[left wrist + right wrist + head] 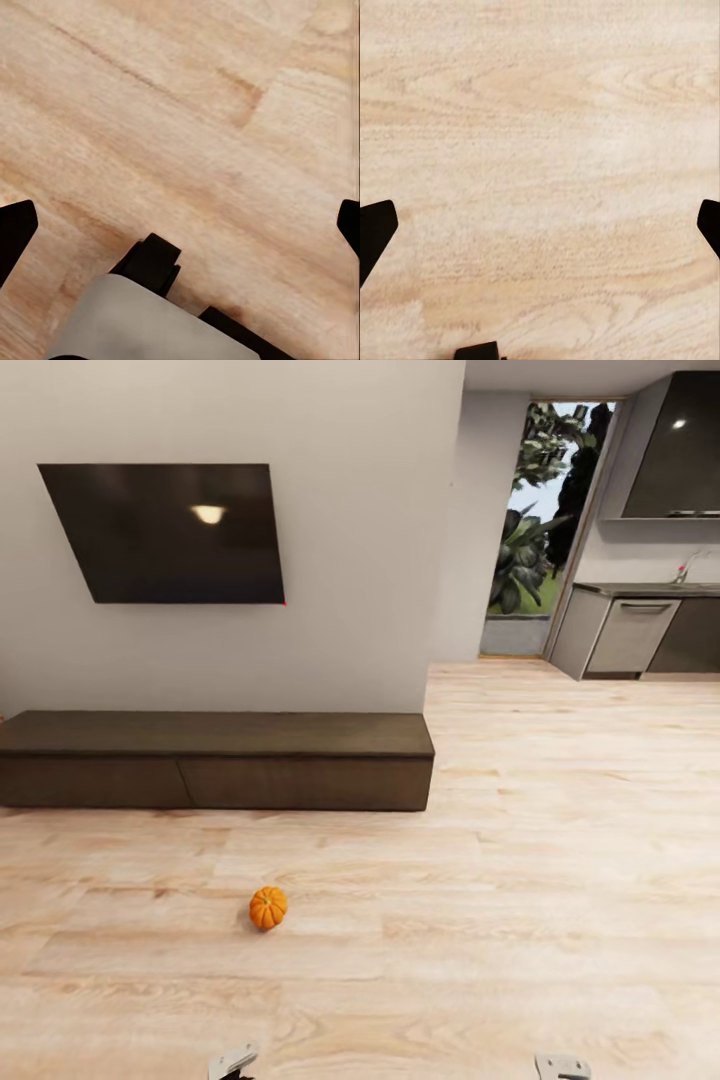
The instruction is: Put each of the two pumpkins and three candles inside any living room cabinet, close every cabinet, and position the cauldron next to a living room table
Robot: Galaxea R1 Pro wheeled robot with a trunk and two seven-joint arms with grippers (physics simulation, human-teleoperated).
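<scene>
One small orange pumpkin (268, 908) sits alone on the wooden floor in the head view, a little in front of the cabinet (215, 760). That cabinet is a long, low dark-brown console against the wall, and its drawer fronts are flush and closed. My left gripper (182, 229) hangs open over bare floorboards, its dark fingertips (15, 232) far apart. In the same way, my right gripper (542, 229) is open above the floor with nothing between its fingers. The candles, the cauldron and the table are out of view.
A black TV (165, 532) hangs on the wall above the cabinet. At the far right are the kitchen counter (640, 625) and a glass door (535, 530). Wide wooden floor lies between me and the cabinet. A grey and black part of my own body (150, 315) is below the left wrist.
</scene>
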